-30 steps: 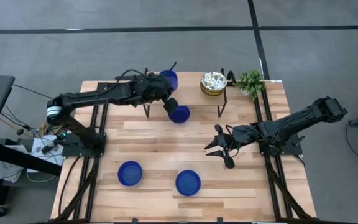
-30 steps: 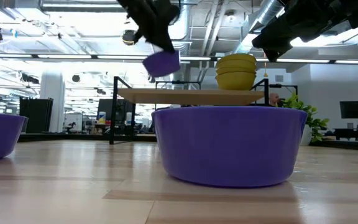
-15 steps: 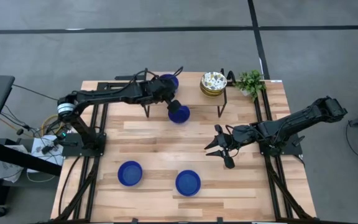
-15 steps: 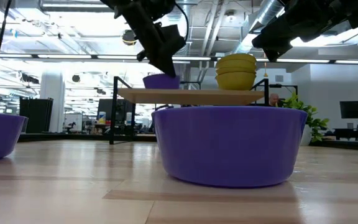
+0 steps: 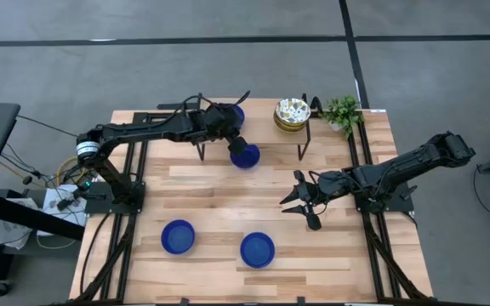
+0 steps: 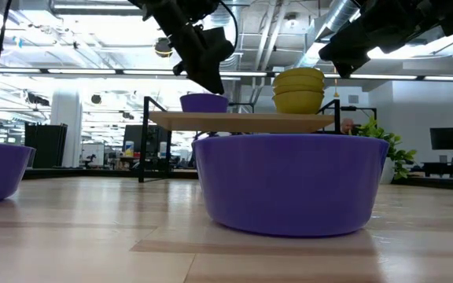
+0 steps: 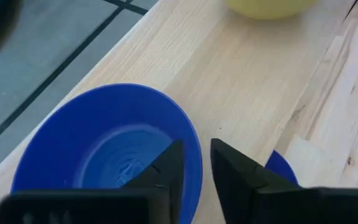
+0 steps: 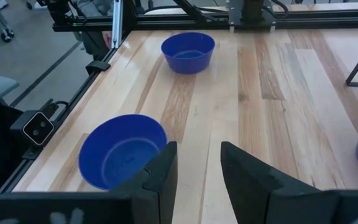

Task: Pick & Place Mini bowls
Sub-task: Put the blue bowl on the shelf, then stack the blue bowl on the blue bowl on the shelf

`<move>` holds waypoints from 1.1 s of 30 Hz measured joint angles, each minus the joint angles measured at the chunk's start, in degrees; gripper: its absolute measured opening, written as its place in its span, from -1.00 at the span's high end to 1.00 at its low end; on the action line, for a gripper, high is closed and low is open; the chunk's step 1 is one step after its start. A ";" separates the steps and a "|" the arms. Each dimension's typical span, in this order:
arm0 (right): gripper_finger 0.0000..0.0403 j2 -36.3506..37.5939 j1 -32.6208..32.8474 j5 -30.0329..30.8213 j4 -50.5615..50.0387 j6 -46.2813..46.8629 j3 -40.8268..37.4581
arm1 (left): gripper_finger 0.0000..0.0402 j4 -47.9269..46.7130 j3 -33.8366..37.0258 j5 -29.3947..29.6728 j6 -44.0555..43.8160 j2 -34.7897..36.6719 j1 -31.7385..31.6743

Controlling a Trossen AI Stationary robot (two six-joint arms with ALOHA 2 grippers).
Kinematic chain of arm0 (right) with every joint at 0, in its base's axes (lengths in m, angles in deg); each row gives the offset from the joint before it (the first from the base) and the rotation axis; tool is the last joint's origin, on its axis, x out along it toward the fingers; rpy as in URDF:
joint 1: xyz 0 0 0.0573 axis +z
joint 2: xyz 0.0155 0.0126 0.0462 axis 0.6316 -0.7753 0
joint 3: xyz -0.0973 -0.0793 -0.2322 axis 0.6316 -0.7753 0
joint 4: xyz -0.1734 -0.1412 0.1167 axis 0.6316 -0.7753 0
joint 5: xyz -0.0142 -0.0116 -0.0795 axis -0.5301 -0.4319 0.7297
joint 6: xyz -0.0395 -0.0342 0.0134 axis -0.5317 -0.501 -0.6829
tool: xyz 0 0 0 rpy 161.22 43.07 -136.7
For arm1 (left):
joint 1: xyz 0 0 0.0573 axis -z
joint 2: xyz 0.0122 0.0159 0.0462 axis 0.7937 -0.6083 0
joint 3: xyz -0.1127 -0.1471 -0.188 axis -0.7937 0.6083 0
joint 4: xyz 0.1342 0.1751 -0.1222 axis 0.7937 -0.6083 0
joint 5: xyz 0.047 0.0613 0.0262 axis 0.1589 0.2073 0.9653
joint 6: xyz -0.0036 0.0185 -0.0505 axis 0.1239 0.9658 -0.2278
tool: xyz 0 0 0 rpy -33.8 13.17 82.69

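A blue mini bowl (image 7: 104, 149) stands level on the raised wooden shelf (image 6: 250, 119) at the table's far side; the low view shows the same blue bowl (image 6: 204, 102) there. My left gripper (image 7: 196, 149) is open just above it. One finger is inside the bowl's rim and one outside, with wood showing in the gap. A stack of cream patterned bowls (image 5: 292, 112) sits on the same shelf. Three more blue bowls rest on the table (image 5: 246, 156) (image 5: 178, 236) (image 5: 257, 249). My right gripper (image 5: 300, 202) hovers open over the table's right half.
The shelf stands on thin black legs (image 5: 304, 140) over the table's far part. A small green plant (image 5: 343, 110) sits at the far right corner. Black rails run along both table sides. Bare wood lies between the near bowls and the shelf.
A second ago my left gripper held the blue bowl tilted in the air above the shelf. It moved down, and the bowl came onto the shelf, where it now stands level. The right arm kept still.
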 joint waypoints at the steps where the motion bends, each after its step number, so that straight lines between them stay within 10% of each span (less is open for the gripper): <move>1: 0.44 0.00 0.00 0.00 0.00 0.00 0.00 | 0.57 -0.01 0.00 0.00 0.00 0.00 0.00; 19: 0.44 0.00 0.00 -0.02 -0.26 0.00 0.00 | 0.22 -4.38 1.42 -0.21 -0.49 10.30 2.42; 28: 0.44 0.00 0.00 -0.02 -0.42 0.02 0.00 | 0.26 -3.90 15.77 -0.24 -4.34 22.93 12.97; 33: 0.44 -0.13 0.00 -0.02 0.40 0.02 0.00 | 0.26 12.39 32.61 -0.17 -5.81 26.94 21.44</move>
